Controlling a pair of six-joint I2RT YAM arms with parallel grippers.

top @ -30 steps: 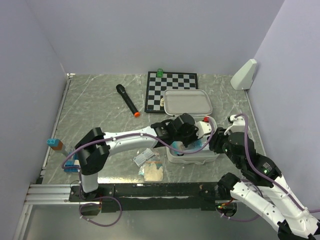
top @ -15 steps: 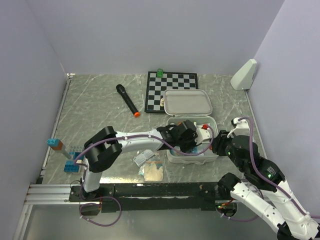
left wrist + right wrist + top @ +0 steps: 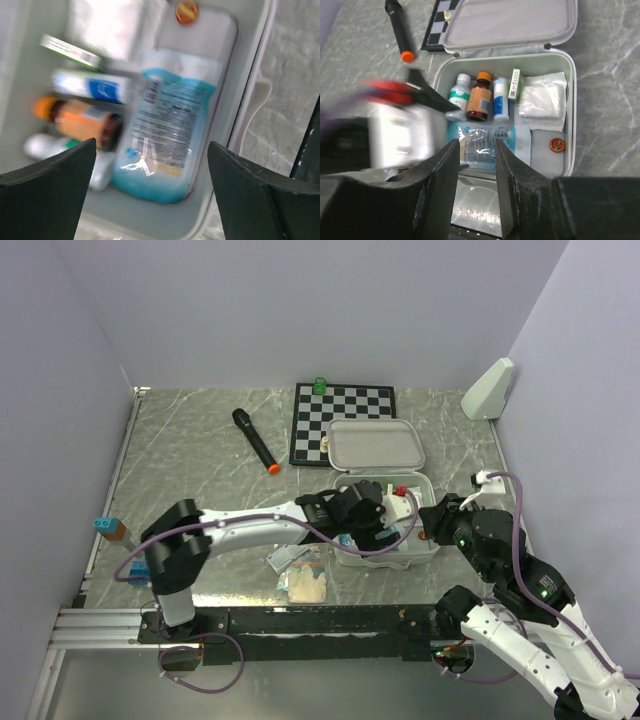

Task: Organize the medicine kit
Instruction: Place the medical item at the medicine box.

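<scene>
Left gripper (image 3: 151, 150): jaws spread wide, empty, over the blue pouch (image 3: 167, 135) in the medicine kit (image 3: 375, 445). Right gripper (image 3: 475, 147): jaws a narrow gap apart, gripping nothing, above the kit's right edge. Kit open, right of table centre, lid back over the chessboard (image 3: 345, 405). Print on the pouch and 1 amber bottle (image 3: 479, 102) is unreadable.

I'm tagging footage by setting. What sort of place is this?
Likely a robot test cell, not a home: plain walls enclose a marbled table holding unrelated props, a chessboard and microphone.
</scene>
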